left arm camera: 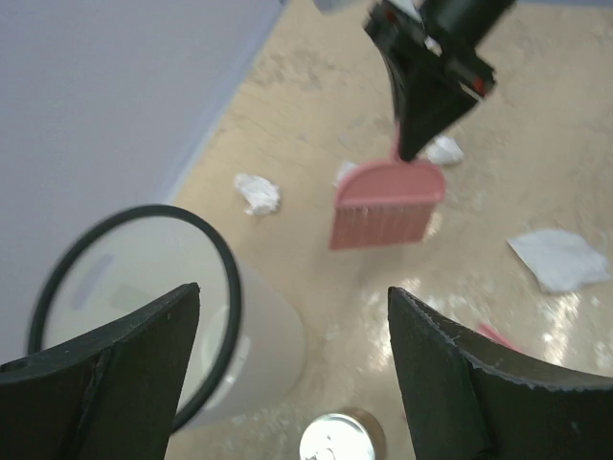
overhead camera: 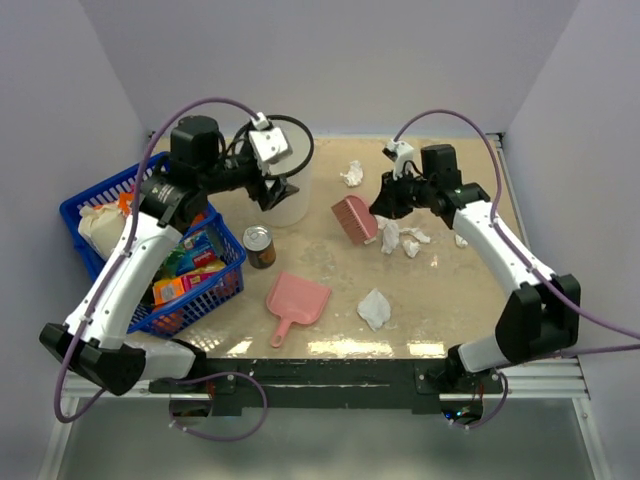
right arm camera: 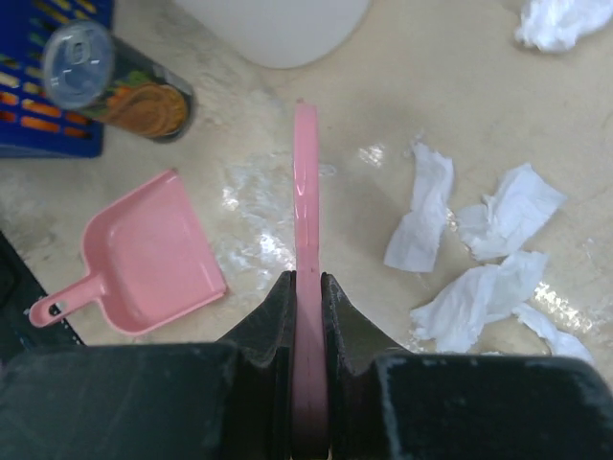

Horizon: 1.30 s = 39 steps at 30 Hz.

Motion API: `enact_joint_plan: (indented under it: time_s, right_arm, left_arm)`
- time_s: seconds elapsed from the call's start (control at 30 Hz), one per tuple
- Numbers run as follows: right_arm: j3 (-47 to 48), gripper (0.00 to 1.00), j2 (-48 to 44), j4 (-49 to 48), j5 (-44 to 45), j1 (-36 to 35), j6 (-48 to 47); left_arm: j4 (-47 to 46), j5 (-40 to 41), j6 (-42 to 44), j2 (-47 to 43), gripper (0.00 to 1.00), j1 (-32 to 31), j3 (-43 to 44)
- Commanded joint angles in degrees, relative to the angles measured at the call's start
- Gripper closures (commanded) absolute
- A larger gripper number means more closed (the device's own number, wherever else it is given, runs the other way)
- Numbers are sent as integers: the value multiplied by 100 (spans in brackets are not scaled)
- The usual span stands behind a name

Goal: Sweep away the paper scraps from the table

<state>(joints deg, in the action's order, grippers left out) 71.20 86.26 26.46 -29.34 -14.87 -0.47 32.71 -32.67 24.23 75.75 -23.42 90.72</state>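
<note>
Black right gripper (right arm camera: 306, 280) around flat pink brush (right arm camera: 305, 172), crumpled paper scraps (right arm camera: 503, 220) beside

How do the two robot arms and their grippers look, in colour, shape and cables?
Both the left arm and the right arm have white shells, black joints and black bases. A purple cable loops along each, and a white camera box sits at each wrist. The left gripper and right gripper have black, wedge-shaped fingers.
</note>
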Motion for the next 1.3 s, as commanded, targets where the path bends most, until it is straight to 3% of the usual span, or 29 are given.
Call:
enact_joint_plan:
  time_s: [0.0,0.23,0.33,0.67,0.87,1.27]
  right_arm:
    - [-219,100,-776,437,-529,-260,-856]
    - [-730,100,-751,808,-722,-1096,-1886]
    - [-599,100,-409,738,-836,-1333,-1730]
    - [254,100,225,870,-714,-1615,-1745]
    - [508,100,199,1353,-458,-1589,-2624]
    - [1010,100,910,589,-1257,-1764,-1510]
  left_arm:
    - [965,-188,679,-551,18,-373,-782]
    - [508,322,890,-1246,18,-628,-1469]
    - [508,428,908,-1281,21,-681,-1609]
    - [1808,50,1760,-1686,22,-962,-2478]
    - [1871,58,2138,-1598,29,-980,-2919]
    - [2723,718,3035,-1721,26,-989,-2682]
